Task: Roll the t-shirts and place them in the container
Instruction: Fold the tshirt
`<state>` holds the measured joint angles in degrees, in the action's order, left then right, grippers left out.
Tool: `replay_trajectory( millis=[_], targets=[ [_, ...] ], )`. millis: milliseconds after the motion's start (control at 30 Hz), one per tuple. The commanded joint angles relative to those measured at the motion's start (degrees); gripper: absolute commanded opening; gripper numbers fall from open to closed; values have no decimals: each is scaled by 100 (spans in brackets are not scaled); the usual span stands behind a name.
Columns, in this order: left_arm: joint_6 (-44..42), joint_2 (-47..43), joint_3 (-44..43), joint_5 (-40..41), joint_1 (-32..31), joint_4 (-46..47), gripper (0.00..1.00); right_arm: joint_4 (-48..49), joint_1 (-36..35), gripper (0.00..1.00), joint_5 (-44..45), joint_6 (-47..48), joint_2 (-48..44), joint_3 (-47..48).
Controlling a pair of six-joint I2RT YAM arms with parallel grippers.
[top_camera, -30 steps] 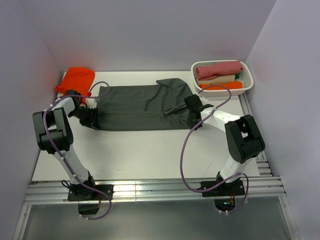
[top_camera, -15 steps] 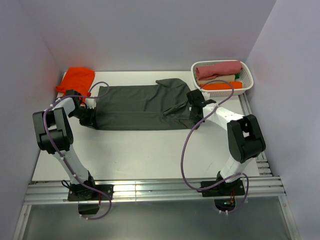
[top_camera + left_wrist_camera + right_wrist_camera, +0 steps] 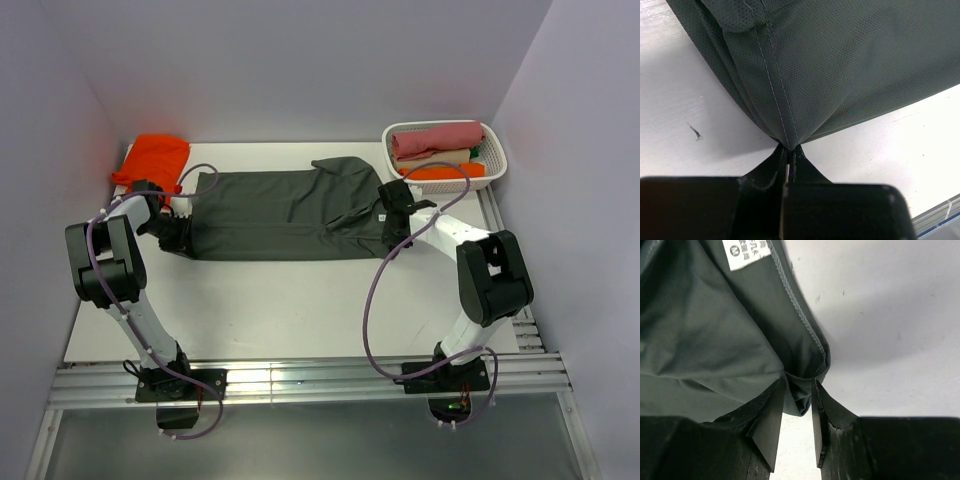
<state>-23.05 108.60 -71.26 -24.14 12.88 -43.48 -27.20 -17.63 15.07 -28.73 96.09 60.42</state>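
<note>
left wrist: t-shirt (image 3: 840, 65) pinched in jaws

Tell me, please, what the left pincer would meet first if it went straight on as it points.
The grey t-shirt: the left pincer pinches its edge, with cloth straight ahead.

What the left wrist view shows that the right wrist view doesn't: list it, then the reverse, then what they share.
Left wrist only: the left tool shut on the dark grey t-shirt at its hem, twin stitch lines running up from the pinch, and a lint speck on the table. Right wrist only: the white label, and the right tool with a fold of cloth between its fingers, grip unclear. Both: the same shirt lying on the white table.
</note>
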Motion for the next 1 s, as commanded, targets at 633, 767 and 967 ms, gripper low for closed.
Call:
replay_trajectory(
  millis=[633, 767, 967],
  targets=[
    [-156, -128, 157, 129, 12, -37, 0, 558, 14, 32, -470, -265, -205, -356],
    [-182, -111, 165, 164, 12, -37, 0, 514, 22, 19, -479, -238, -144, -268],
    [-209, -128, 174, 208, 12, -55, 0, 251, 40, 0, -268, -107, -56, 47]
  ],
)
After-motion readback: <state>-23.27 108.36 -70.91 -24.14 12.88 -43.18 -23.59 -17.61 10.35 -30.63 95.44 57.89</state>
